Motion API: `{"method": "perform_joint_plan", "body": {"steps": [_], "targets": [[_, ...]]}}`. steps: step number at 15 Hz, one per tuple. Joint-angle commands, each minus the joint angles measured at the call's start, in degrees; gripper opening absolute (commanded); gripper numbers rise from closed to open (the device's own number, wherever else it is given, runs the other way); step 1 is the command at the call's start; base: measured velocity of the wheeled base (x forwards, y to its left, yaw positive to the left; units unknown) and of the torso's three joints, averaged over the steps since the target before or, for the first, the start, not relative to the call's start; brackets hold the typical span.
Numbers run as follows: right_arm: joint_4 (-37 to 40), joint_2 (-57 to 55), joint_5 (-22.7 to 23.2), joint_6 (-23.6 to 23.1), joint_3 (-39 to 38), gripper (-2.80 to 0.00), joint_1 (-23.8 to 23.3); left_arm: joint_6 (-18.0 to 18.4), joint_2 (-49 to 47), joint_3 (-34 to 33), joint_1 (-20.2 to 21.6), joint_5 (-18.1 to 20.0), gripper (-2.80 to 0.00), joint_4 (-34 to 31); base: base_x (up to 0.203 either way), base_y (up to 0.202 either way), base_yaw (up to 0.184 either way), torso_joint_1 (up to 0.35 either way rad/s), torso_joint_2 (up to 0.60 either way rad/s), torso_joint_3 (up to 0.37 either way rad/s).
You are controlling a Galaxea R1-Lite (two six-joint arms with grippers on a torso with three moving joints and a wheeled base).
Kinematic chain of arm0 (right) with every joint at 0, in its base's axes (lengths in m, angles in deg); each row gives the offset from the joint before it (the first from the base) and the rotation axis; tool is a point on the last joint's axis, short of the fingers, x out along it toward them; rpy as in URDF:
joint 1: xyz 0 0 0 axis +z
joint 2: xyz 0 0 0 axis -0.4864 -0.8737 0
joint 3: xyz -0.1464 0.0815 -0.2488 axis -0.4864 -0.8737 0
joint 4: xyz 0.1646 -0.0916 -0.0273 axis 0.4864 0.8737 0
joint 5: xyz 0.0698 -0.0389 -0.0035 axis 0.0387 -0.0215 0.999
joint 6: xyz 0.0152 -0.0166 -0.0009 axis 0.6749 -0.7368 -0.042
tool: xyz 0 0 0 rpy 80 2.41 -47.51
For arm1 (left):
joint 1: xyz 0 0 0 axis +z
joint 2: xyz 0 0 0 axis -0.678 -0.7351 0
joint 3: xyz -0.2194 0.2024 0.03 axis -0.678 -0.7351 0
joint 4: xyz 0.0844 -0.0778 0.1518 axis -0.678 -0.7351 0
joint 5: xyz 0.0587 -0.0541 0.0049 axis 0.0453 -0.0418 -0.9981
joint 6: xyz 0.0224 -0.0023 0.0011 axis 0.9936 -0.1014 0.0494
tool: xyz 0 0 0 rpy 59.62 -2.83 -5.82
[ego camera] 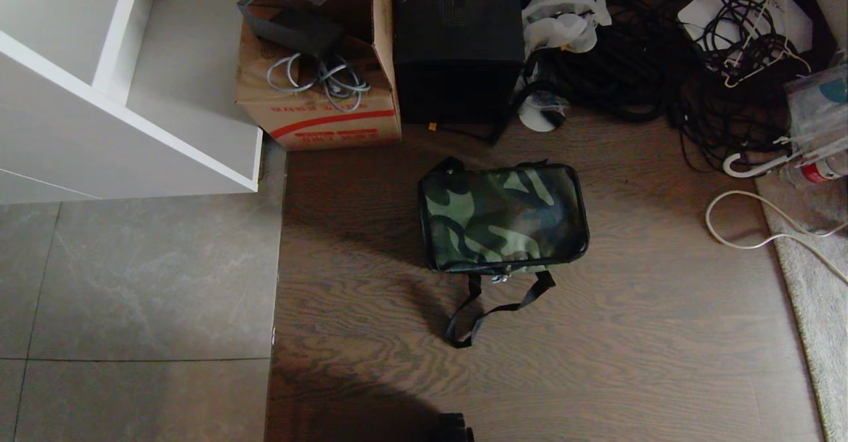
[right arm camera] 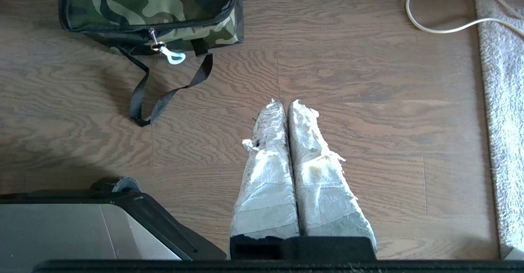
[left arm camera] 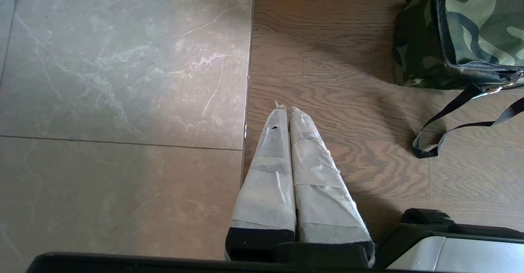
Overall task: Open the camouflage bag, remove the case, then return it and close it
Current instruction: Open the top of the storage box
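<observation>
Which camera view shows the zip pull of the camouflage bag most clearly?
The right wrist view: the zip pull hangs in plain sight at the camouflage bag's front edge, above the strap. In the head view it is only a tiny glint. The left wrist view shows the bag's corner, with the pull visible only near the right edge of the view.

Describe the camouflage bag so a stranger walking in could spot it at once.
Start at the white shelf unit and the brown cardboard box beside it. On the wood floor in front of the plain black box lies the camouflage bag, zipped shut. Its green-and-black patterned lid and the black strap trailing from it set it apart.
</observation>
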Motion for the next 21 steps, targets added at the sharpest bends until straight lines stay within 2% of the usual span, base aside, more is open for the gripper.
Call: {"method": "perform_joint_plan", "body": {"steps": [1, 3, 4, 6, 8, 9, 11, 13, 15, 18, 21], "targets": [[0.4, 0.0, 0.1, -0.2, 0.2, -2.80, 0.0, -0.1, 0.0, -0.5, 0.0, 0.0, -2.80, 0.0, 0.000, 0.000, 0.000, 0.000, 0.00, 0.000], [0.0, 0.0, 0.4, -0.2, 1.8, -2.80, 0.0, -0.1, 0.0, -0.5, 0.0, 0.0, -2.80, 0.0, 0.000, 0.000, 0.000, 0.000, 0.00, 0.000], [1.7, -0.8, 0.8, -0.1, 6.1, -2.80, 0.0, -0.1, 0.0, -0.5, 0.0, 0.0, -2.80, 0.0, 0.000, 0.000, 0.000, 0.000, 0.00, 0.000], [10.0, -6.9, 1.2, 1.2, 20.7, -2.80, 0.0, -0.1, 0.0, -0.5, 0.0, 0.0, -2.80, 0.0, 0.000, 0.000, 0.000, 0.000, 0.00, 0.000], [23.5, -19.8, 2.8, 3.4, 36.8, -2.80, 0.0, -0.1, 0.1, -0.5, 0.0, 0.0, -2.80, 0.0, 0.000, 0.000, 0.000, 0.000, 0.00, 0.000], [29.6, -27.3, 5.2, 4.3, 43.1, -2.80, 0.0, -0.1, 0.0, -0.5, 0.0, 0.0, -2.80, 0.0, 0.000, 0.000, 0.000, 0.000, 0.00, 0.000], [34.9, -40.7, 11.1, 5.3, 48.6, -2.80, 0.0, -0.1, 0.0, -0.5, 0.0, 0.0, -2.80, 0.0, 0.000, 0.000, 0.000, 0.000, 0.00, 0.000], [31.8, -53.3, 14.7, 5.7, 49.4, -2.80, 0.1, -0.1, 0.0, -0.5, 0.0, 0.0, -2.80, 0.0, 0.000, 0.000, 0.000, 0.000, 0.00, 0.000], [24.2, -64.6, 15.3, 5.9, 49.0, -2.80, 2.4, -0.1, 0.0, -0.5, 0.0, 0.0, -2.80, 0.0, 0.000, 0.000, 0.000, 0.000, 0.00, 0.000], [16.6, -77.4, 12.9, 8.8, 48.3, -2.80, 14.8, -0.1, 0.0, -0.5, 0.0, 0.0, -2.80, 0.0, 0.000, 0.000, 0.000, 0.000, 0.00, 0.000], [6.7, -89.5, 11.0, 15.1, 48.0, -2.80, 21.1, -0.1, 0.1, -0.5, 0.0, 0.0, -2.80, 0.0, 0.000, 0.000, 0.000, 0.000, 0.00, 0.000]]}}
